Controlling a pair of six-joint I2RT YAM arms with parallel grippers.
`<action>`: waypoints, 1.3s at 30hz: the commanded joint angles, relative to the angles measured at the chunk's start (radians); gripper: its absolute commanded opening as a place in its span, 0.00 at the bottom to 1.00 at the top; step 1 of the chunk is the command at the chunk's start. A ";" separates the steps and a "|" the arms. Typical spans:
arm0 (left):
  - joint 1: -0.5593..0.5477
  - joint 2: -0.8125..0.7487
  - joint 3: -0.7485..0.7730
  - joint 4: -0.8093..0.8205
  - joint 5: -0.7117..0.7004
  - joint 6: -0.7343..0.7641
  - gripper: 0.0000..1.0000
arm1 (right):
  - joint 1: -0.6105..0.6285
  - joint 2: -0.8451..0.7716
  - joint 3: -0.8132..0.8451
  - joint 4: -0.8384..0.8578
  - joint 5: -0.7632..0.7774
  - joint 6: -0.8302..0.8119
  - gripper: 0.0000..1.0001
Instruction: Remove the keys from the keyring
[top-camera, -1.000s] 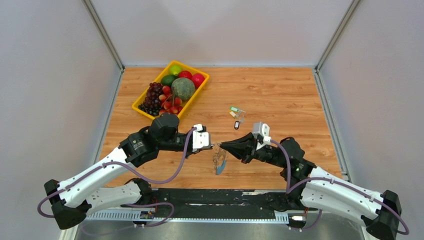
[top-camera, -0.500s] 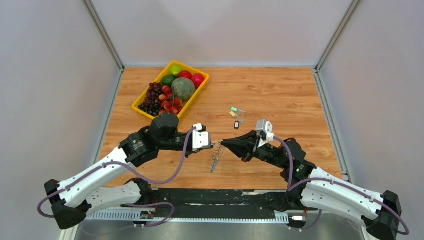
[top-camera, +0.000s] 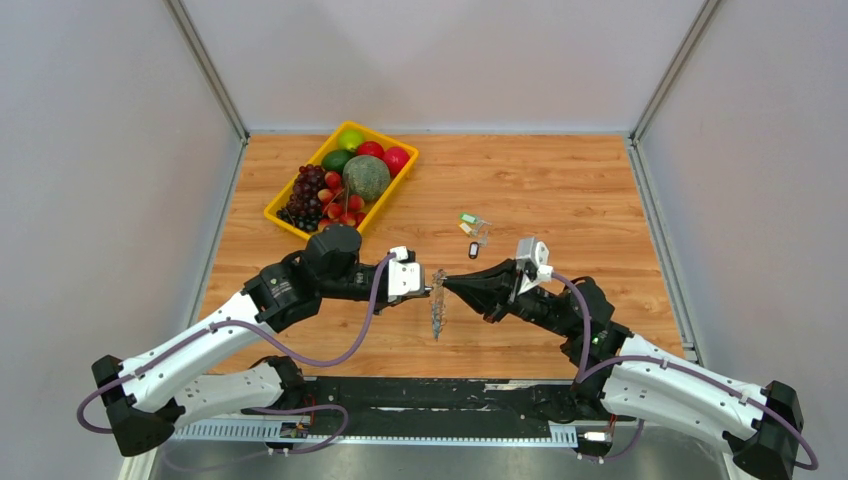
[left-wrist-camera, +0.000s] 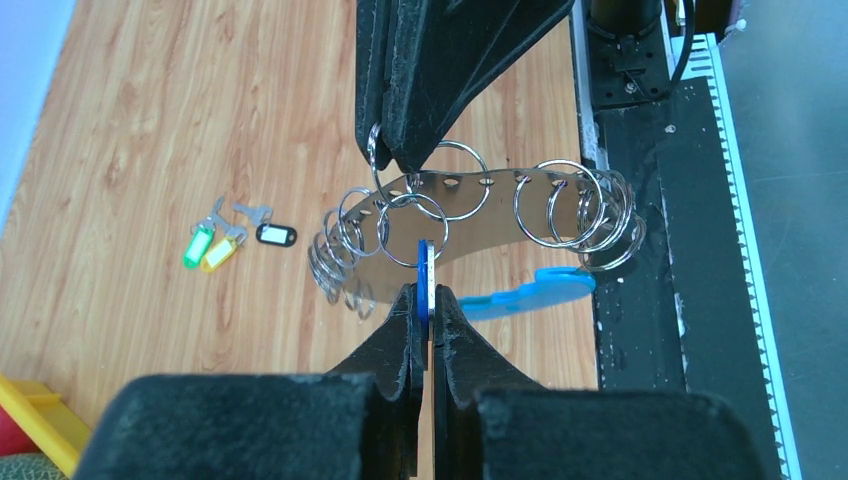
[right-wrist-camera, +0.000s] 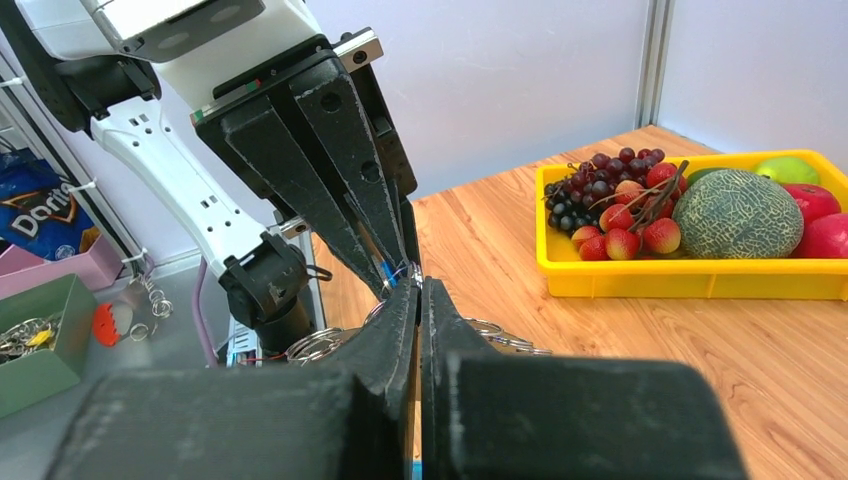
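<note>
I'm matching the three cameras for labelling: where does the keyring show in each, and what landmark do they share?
Top external: the keyring hangs edge-on at centre, just below the middle.
Left wrist: mid-frame, a curved strip crowded with rings.
Right wrist: only a few rings show, low and left of centre.
Shared landmark: the yellow fruit tray, upper left, bottom-left corner, right side.

light: bright, even | shadows: soft, faint | wrist views — near foreground blurred
</note>
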 joint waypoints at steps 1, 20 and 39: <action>-0.002 0.000 -0.008 -0.004 0.035 0.012 0.00 | -0.001 -0.002 0.031 0.063 0.071 0.018 0.00; -0.001 -0.024 -0.001 -0.005 -0.005 0.014 0.00 | -0.001 0.037 0.049 -0.208 0.199 0.196 0.00; -0.002 -0.024 -0.002 -0.006 -0.017 0.015 0.00 | -0.001 0.142 0.090 -0.240 -0.044 0.165 0.00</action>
